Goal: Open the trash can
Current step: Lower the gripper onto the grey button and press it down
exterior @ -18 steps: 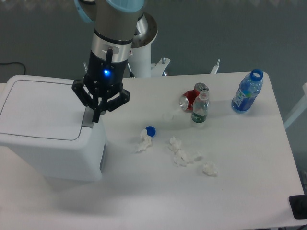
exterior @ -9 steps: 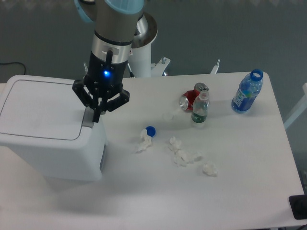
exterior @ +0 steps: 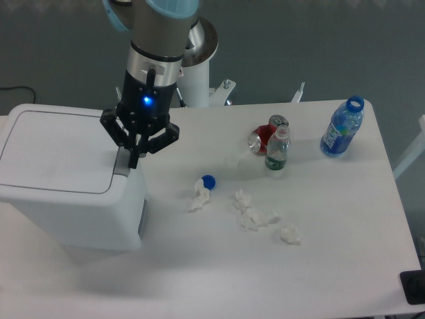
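One broad stretch of bare white table (exterior: 219, 279) lies nearest the camera, running along the front edge with nothing on it. Just beyond, crumpled tissues (exterior: 255, 218) are scattered mid-table, with a blue bottle cap (exterior: 208, 180) beside the leftmost wad. At the left, the trash can (exterior: 63, 176) sits against the table's left edge, its long axis running left to right, its flat lid down and facing up. The grey push-button tab (exterior: 121, 165) is on its right end, pointing toward the middle of the table.

My gripper (exterior: 133, 161) hangs at a tilt over that tab, fingers drawn together into a single tip; whether the tip actually presses the tab I cannot tell from this angle. Farther back, a small clear bottle (exterior: 277, 151) stands in front of a tipped red can (exterior: 264, 136). A blue water bottle (exterior: 342, 128), capped, stands near the far right corner. Open surface separates these from the bin.
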Motion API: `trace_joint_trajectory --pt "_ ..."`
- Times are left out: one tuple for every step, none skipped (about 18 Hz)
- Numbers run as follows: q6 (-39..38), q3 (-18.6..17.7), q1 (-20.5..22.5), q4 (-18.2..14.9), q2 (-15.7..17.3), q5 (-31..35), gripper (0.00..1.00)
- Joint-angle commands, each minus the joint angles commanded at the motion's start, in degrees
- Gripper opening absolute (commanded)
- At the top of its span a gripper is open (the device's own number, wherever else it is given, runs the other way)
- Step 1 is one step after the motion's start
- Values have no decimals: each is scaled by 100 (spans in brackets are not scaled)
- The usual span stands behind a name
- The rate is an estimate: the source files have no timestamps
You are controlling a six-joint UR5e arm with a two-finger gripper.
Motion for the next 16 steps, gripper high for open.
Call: trace_joint_trajectory --pt "9 0 0 0 0 0 7" --pt "9 0 0 0 -9 0 7" --pt "9 0 0 0 -17 0 7" --pt "9 0 0 0 -18 0 7" --pt "9 0 0 0 -26 0 7" --pt "9 0 0 0 -35 0 7" --pt "9 0 0 0 -35 9 7" --pt "9 0 0 0 -35 9 7" --pt "9 0 0 9 -44 0 7" --pt "9 9 0 9 -44 9 7" --pt "9 9 0 0 -53 9 7" --pt "9 9 0 9 -53 9 7" --pt "9 9 0 0 -53 9 7" --pt "18 9 0 0 -53 9 7" --pt "9 9 9 0 -44 9 7" --pt "9 9 9 0 -53 9 7"
